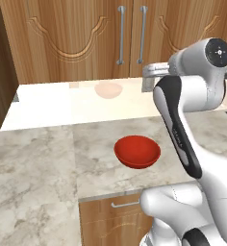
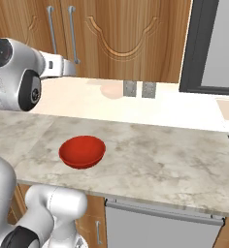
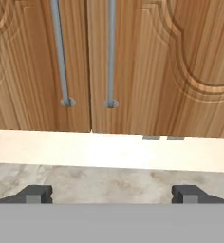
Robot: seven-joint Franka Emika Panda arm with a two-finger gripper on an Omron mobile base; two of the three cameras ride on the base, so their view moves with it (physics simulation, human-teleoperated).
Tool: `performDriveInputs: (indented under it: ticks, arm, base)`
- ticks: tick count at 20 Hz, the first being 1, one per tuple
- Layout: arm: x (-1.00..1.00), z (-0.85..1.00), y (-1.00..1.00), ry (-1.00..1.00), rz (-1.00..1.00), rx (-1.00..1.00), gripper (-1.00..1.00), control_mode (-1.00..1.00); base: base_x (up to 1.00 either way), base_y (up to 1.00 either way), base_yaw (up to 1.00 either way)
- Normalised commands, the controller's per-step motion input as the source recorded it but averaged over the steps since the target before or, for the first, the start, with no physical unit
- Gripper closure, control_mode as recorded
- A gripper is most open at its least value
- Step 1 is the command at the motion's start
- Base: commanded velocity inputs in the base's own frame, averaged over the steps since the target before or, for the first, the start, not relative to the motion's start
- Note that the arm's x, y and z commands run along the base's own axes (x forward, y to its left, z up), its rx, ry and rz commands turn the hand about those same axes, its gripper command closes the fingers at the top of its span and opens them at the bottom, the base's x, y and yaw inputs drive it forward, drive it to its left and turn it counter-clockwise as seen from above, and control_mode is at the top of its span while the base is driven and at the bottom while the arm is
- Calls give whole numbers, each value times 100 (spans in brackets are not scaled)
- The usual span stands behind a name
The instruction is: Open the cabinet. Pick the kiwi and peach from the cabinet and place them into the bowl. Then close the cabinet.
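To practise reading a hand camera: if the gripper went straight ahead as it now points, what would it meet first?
Probably the closed cabinet, near its two handles. The open gripper faces the doors squarely, with nothing visible between; the distance is unclear.

Cabinet [image 3: 133, 61] doors shut ahead of the hand [image 3: 111, 193]; contents hidden. Door tops and upper handle lengths cut off by the top edge in every view. Hand itself hidden behind the arm in both base views. Bowl [image 1: 137, 151] interior partly hidden by its near rim.
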Motion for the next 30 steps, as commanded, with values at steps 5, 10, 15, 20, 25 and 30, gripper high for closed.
performDriveInputs:
  ticks: [5,10,15,20,25,30]
  arm:
    - [24,21,0,-12,0,0,-100,-100]
    - [35,18,0,-5,0,0,-100,-100]
    - [47,8,0,0,0,0,-100,-100]
    - [51,4,4,0,0,0,-100,-100]
    - [54,0,4,0,0,0,-100,-100]
    - [52,0,0,0,0,0,-100,-100]
  base:
    - [0,0,0]
    - [0,0,0]
    - [0,0,0]
    - [0,0,0]
    - [0,0,0]
    - [0,0,0]
